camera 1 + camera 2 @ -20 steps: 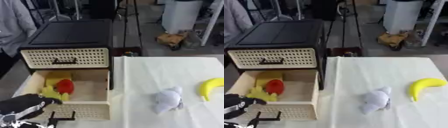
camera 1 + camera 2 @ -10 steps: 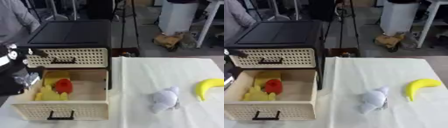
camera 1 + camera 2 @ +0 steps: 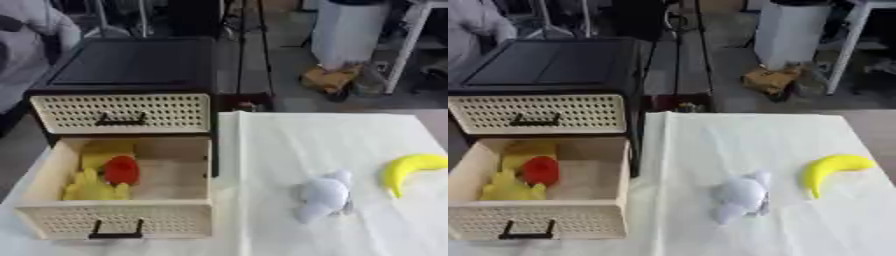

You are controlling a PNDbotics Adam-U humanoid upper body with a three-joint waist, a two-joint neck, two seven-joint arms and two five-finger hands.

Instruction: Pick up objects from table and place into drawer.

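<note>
No robot hand shows in either view. On the white-clothed table (image 3: pixel 289 145), the cream perforated lower drawer (image 3: pixel 118 232) of the black cabinet (image 3: pixel 131 62) stands pulled out, holding a red rounded object (image 3: pixel 122 170) and yellow pieces (image 3: pixel 90 187). A white plush toy (image 3: pixel 321 195) and a yellow banana (image 3: pixel 409 168) near the right edge lie apart, with bare cloth between them.

We look down at a table covered with a white cloth (image 3: pixel 289 145). Behind the table we see a grey floor (image 3: pixel 284 75). A tall white bin (image 3: pixel 354 32) stands on this floor, beyond the far right part of the table. Just beside the bin lies a yellow-brown thing (image 3: pixel 331 80). Left of the bin we see thin dark tripod legs (image 3: pixel 249 45).
</note>
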